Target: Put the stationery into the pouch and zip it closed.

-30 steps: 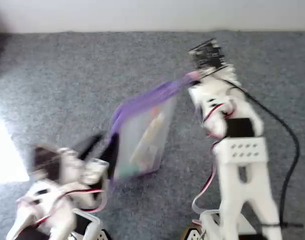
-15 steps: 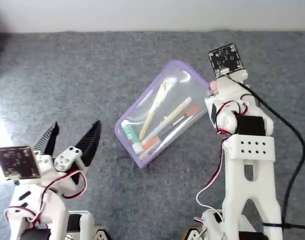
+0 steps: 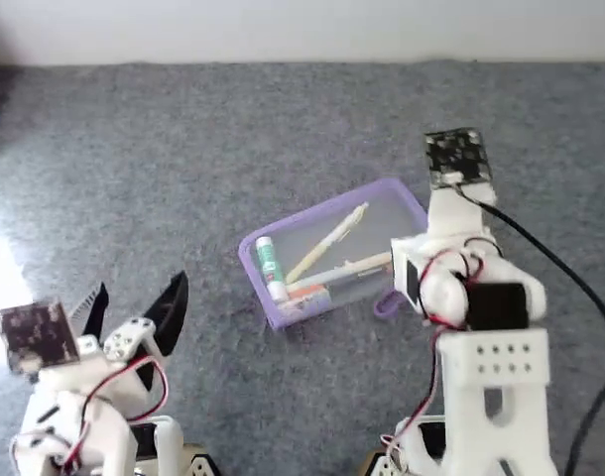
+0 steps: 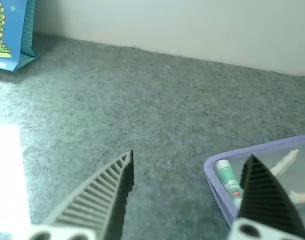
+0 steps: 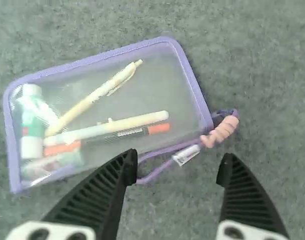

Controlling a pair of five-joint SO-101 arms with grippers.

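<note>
The clear pouch (image 3: 332, 253) with purple trim lies flat on the grey carpet. Inside it are a cream pen (image 5: 92, 97), a white and orange marker (image 5: 112, 130) and a green and white glue stick (image 5: 30, 120). A pink coiled zip pull (image 5: 220, 132) and a purple strap (image 3: 387, 302) hang off its end by the right arm (image 3: 461, 288). My right gripper (image 5: 178, 157) hovers open above that end, holding nothing. Off to the side of the pouch's other end (image 4: 262, 165), my left gripper (image 3: 139, 288) (image 4: 190, 160) stands open and holds nothing.
A blue bag with a green dinosaur (image 4: 10, 30) stands by the white wall at the far left. A black cable (image 3: 570, 297) runs down the right arm's outer side. Bare carpet (image 3: 183, 149) stretches behind and left of the pouch.
A second ago the pouch hung lifted between both grippers. It has dropped flat onto the carpet and turned. Both grippers have let go, and the left arm has drawn back.
</note>
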